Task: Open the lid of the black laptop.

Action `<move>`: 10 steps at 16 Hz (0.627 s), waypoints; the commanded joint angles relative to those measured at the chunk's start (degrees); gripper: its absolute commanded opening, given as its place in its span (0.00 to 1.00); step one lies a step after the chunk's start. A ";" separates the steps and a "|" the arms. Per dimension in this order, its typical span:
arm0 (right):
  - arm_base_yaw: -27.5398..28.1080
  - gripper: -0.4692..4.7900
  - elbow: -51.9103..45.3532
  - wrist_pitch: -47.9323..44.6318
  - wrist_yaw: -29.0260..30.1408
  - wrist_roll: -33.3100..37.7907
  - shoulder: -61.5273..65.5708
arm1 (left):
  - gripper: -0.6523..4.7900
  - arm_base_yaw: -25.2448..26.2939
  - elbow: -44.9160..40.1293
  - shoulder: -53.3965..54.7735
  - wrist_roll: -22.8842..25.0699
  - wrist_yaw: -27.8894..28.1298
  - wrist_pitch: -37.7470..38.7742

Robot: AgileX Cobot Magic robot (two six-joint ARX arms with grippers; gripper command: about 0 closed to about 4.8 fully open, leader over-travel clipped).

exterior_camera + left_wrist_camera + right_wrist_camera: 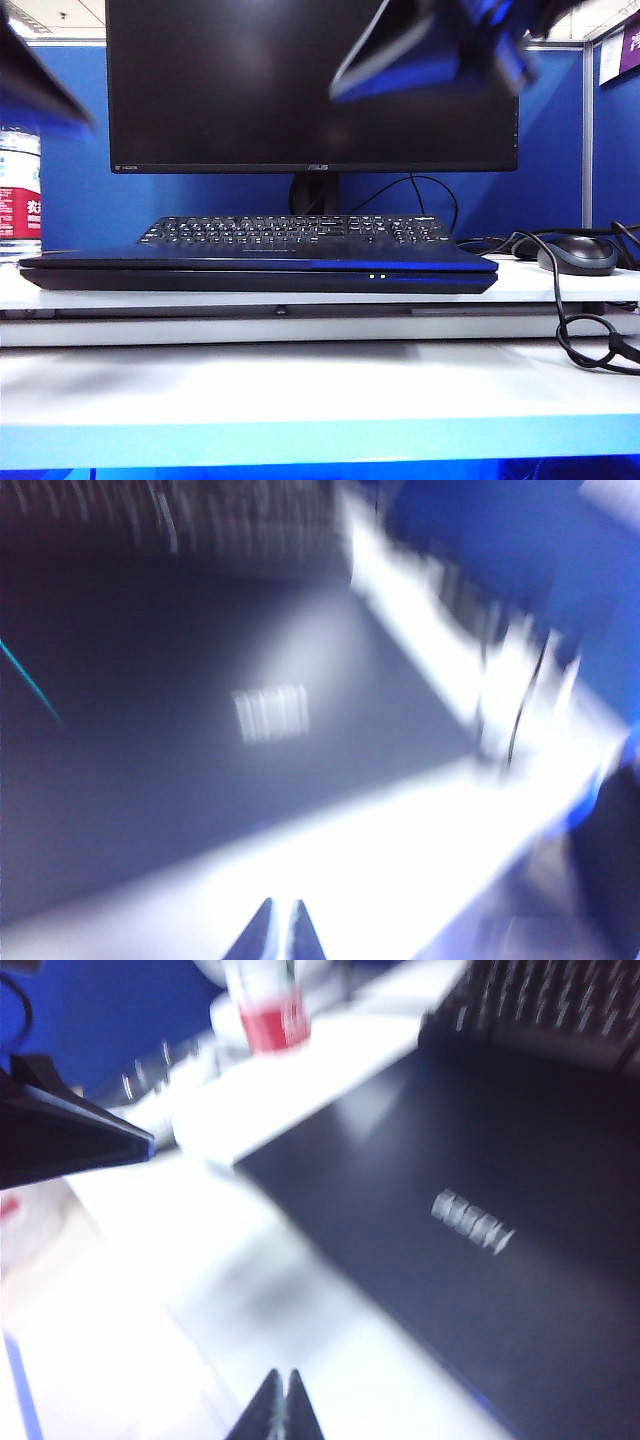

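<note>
Arms hang high over the scene, both badly smeared: in the exterior view the right gripper [440, 45] is a dark, blue-edged blur in the upper right of the frame, in front of the ASUS monitor [250, 90], and the left gripper [35, 85] is only a dark wedge cut off at the upper left edge. Each wrist view shows its gripper's tips at the bottom centre of the frame — the left gripper [279, 932] with its jaws close together, a thin gap between them, the right gripper [279, 1405] with its jaws pressed together, neither holding anything. Below them the black laptop [258, 270] lies flat on the white surface [300, 400], in the middle of the exterior frame, its lid [250, 257] shut, two small lights on its front edge. Behind it sits a black keyboard [295, 230]; a mouse [577, 254] with a looping cable lies at the right, a bottle [18, 195] with a red label stands at the left edge, and blue partition walls close the background. Motion blur makes the logo on the lid unreadable in both wrist views.
</note>
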State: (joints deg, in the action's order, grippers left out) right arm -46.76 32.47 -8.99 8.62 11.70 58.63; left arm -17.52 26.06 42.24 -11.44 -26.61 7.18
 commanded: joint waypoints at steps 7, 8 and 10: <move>-1.18 0.09 -6.71 -4.96 -3.72 1.99 5.33 | 0.17 -9.40 -1.33 10.08 0.90 24.81 5.27; -1.14 0.09 -7.48 -4.94 -5.14 1.99 5.33 | 0.17 -9.40 -1.64 10.10 0.92 25.55 4.48; -0.74 0.09 -8.31 -4.94 -6.73 1.95 5.33 | 0.17 -9.40 -2.21 10.10 0.31 25.35 1.95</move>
State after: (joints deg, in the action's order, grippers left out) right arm -47.70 24.14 -12.93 2.81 13.65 64.12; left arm -26.98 23.94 52.40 -10.39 -1.34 11.53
